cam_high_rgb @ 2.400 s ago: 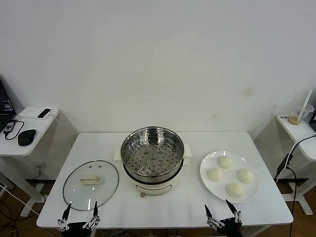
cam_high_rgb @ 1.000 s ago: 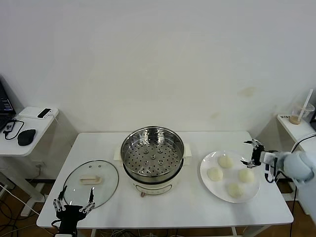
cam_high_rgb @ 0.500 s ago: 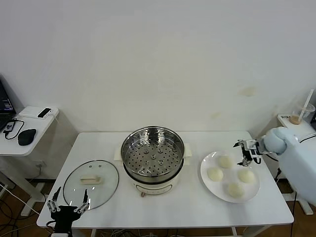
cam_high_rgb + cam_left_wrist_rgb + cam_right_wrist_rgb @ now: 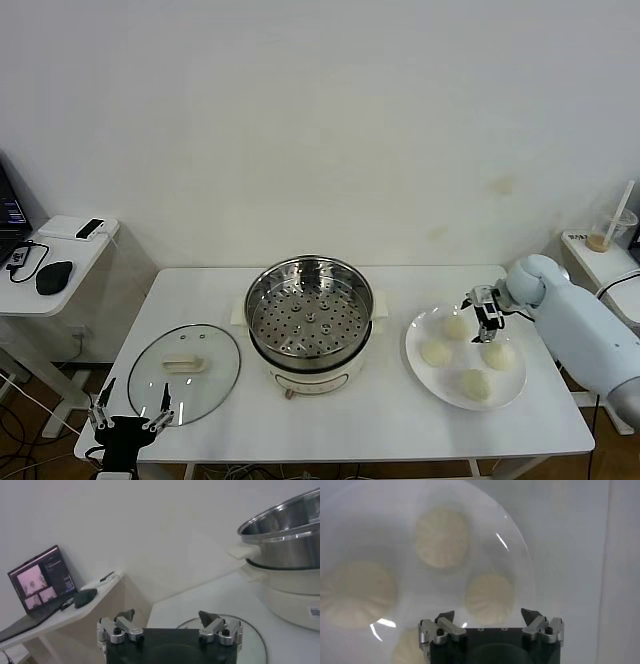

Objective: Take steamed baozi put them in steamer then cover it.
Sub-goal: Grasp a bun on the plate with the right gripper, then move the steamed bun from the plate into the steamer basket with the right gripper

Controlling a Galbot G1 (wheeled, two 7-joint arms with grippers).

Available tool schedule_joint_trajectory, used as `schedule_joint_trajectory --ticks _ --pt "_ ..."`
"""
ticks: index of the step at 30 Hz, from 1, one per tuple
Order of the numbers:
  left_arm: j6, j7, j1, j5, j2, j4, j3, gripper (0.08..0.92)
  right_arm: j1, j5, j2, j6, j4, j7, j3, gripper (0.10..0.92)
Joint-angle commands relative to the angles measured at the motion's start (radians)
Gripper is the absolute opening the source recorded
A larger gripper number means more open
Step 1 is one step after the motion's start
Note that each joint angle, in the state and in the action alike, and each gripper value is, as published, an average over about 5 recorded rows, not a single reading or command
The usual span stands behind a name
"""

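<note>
Four cream-white baozi lie on a white plate [image 4: 413, 349] at the table's right: one far [image 4: 456, 327], one left [image 4: 434, 352], one right [image 4: 497, 355], one near [image 4: 474, 384]. My right gripper [image 4: 484, 308] is open and empty, hovering just above the plate between the far and right baozi. In the right wrist view its jaws [image 4: 489, 615] stand apart over one baozi [image 4: 490, 597], with others [image 4: 442, 536] beyond. The steamer [image 4: 308, 320] stands open at mid-table, its perforated tray bare. The glass cover [image 4: 184, 370] lies flat to its left. My left gripper [image 4: 133, 405] is open above the table's front left edge.
A side table at far left holds a laptop [image 4: 40, 577], a mouse [image 4: 53, 277] and a phone [image 4: 90, 229]. A cup with a straw [image 4: 600, 238] stands on a shelf at far right. The left wrist view shows the steamer [image 4: 285, 545] and the cover's rim [image 4: 250, 635].
My right arm has swung in from the table's right side and now hangs over the plate, nearer the far baozi. My left gripper has risen slightly and drifted left.
</note>
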Motion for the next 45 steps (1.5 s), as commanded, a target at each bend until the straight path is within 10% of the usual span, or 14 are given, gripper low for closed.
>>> schedule_joint_trajectory --ticks 1,17,30,45 --pt "-0.001 -0.003 0.000 0.005 0.000 0.001 -0.010 0.823 0.021 -0.022 0.050 0.000 -0.067 0.012 -0.028 0.823" --pt "-0.006 -0.006 -0.002 0.007 -0.004 0.000 -0.012 0.823 0.036 -0.039 0.073 -0.007 -0.098 0.003 -0.036 0.809" --pt "-0.008 -0.009 -0.001 0.008 -0.004 -0.005 -0.009 0.823 0.035 -0.026 0.058 -0.001 -0.080 -0.027 -0.041 0.618" --pt "-0.010 -0.012 -0.013 0.005 0.000 0.025 0.018 0.823 0.222 0.256 -0.133 -0.038 0.228 -0.066 -0.163 0.620"
